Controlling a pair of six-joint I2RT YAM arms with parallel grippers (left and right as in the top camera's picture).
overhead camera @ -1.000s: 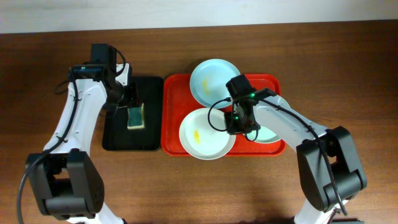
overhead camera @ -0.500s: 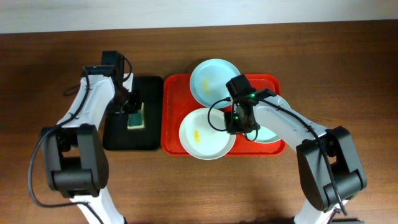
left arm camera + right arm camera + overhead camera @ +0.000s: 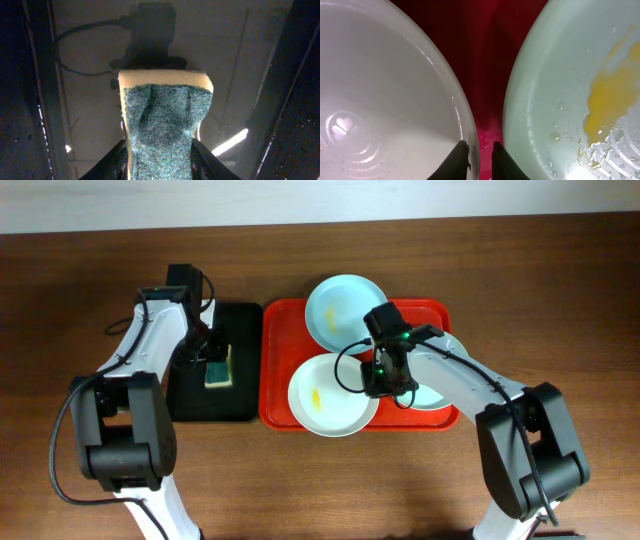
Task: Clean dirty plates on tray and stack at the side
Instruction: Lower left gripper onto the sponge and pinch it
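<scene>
The left tool (image 3: 157, 160) is open over the sponge (image 3: 162, 115) at the black tray (image 3: 190, 400). The right tool (image 3: 479, 152) straddles the white plate's (image 3: 385, 90) rim. That plate lies on the red tray (image 3: 275, 330), beside the smeared green plate (image 3: 560, 100).

Overhead view: bright, even, sharp. Left wrist view: dim, glare streak right of sponge (image 3: 164, 125). White plate (image 3: 380, 90) shows soft reflections.

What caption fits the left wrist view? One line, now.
Left fingers stand open over a yellow foam sponge, green scouring face toward the camera, inside the glossy black plastic tray.
</scene>
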